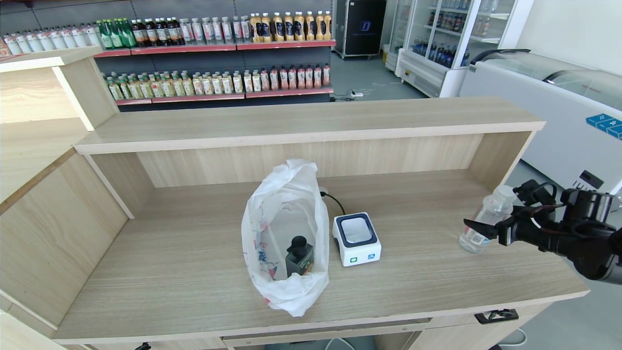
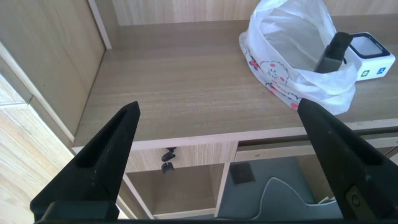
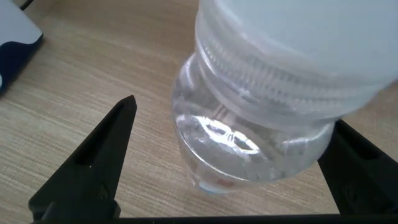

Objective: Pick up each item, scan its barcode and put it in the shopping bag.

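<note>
A clear plastic water bottle with a white cap stands near the counter's right end. My right gripper is open around it, one finger on each side. In the right wrist view the bottle sits between the spread fingers of the right gripper, and I cannot tell whether they touch it. A white shopping bag stands open mid-counter with a dark boxed item with a black top inside. The white scanner sits just right of the bag. My left gripper hangs open off the counter's front left, holding nothing.
The counter has a raised back shelf and side walls. A black cable runs behind the scanner. The left wrist view also shows the bag, the scanner and the counter's front edge. Bare wood lies left of the bag.
</note>
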